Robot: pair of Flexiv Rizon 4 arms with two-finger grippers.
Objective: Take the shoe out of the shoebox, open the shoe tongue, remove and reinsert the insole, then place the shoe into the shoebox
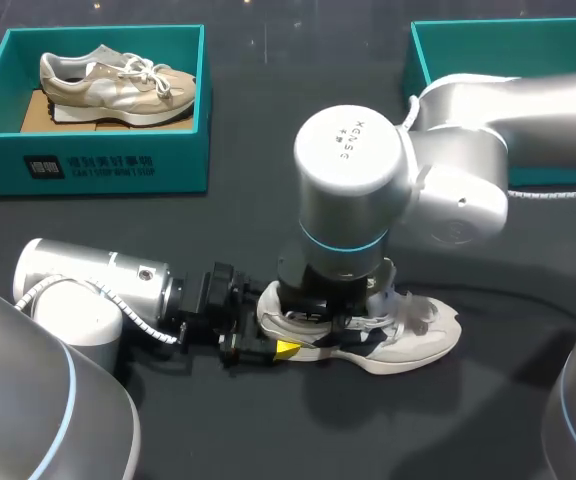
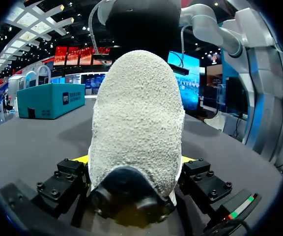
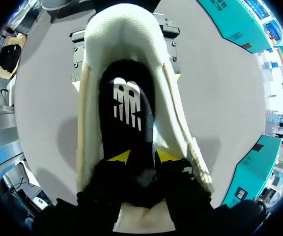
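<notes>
The nubby off-white suede sneaker lies on the dark table at six o'clock, its rounded heel clamped by the left gripper, while the right gripper narrowly pinches its smooth black insole.

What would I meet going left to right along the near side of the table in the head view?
Silver left arm → black left gripper, jaws shut on the heel → white-and-navy sneaker, toe pointing right.

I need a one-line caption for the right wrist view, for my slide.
Right gripper pinches the black insole in the white shoe, whose heel the left gripper holds.
</notes>
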